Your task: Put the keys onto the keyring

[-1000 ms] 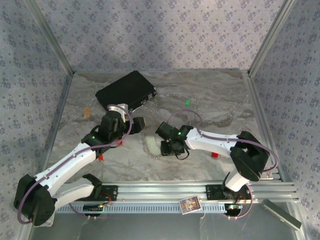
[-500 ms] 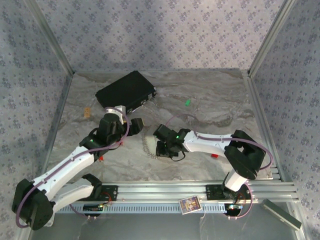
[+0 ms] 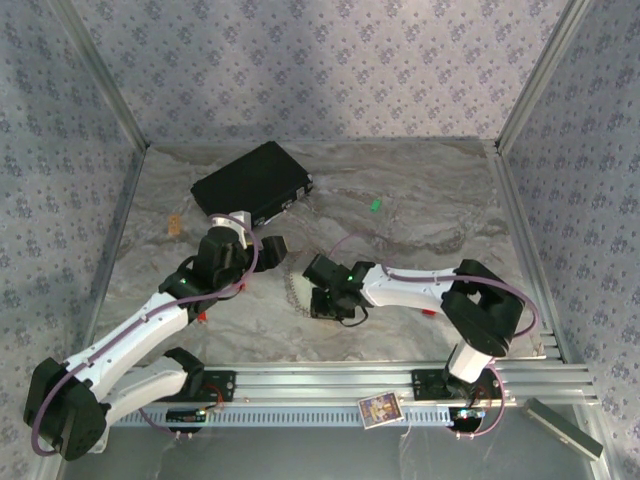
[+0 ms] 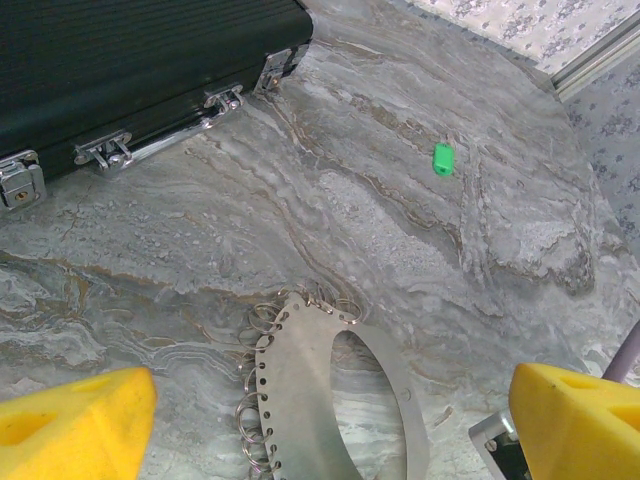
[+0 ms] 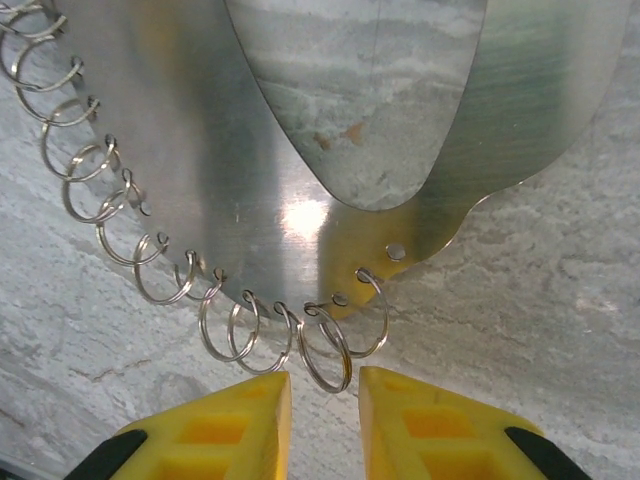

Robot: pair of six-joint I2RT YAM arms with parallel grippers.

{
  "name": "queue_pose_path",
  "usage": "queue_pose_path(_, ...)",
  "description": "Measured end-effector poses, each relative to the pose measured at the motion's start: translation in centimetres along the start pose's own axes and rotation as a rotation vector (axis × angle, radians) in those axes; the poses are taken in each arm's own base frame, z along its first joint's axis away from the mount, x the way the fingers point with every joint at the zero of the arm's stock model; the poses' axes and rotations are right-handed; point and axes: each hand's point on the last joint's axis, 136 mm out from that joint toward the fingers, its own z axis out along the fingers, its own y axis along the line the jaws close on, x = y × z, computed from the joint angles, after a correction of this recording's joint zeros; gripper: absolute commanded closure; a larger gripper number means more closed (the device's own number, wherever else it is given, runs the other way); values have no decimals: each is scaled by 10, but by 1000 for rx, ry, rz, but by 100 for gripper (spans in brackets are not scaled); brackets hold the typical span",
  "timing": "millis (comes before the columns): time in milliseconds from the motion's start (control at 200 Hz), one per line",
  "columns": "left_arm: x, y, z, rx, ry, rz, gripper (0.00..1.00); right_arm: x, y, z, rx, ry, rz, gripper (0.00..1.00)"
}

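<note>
The keyring [image 3: 296, 285] is a shiny metal plate with an oval cut-out and several small split rings [image 5: 325, 352] along its edge; it lies flat between the two arms. My right gripper [image 5: 325, 405] is at the plate's near end. Its yellow fingers [image 5: 215, 425] stand a narrow gap apart, with one split ring's lower arc just at the tips and untouched. Spread wide, my left gripper [image 4: 330, 430] hovers over the keyring [image 4: 300, 400] and holds nothing. One of the keys, a green one [image 3: 376, 205] [image 4: 443, 159], lies alone farther back on the table.
A flat black case [image 3: 255, 182] [image 4: 120, 70] with metal latches lies at the back left. Small red pieces sit by the left arm [image 3: 201, 316] and under the right arm [image 3: 428, 312]. A small tan piece [image 3: 175, 225] lies at the left. Patterned walls enclose the table.
My right arm has slid left up to the keyring's near end and its jaws have narrowed. The left gripper shifted slightly and has stayed wide.
</note>
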Motion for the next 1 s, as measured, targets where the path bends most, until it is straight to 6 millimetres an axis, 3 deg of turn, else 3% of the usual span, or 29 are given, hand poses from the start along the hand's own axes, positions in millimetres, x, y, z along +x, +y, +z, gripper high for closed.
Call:
queue_pose_path(475,0,0,0,0,0,0,10,0,0,10,4,4,5,83)
queue_pose_path(750,0,0,0,0,-1,0,10,-2,2,11,-3,-6,6,100)
queue_pose_path(999,0,0,0,0,-1,0,10,-2,0,6,22,-19,-35,100)
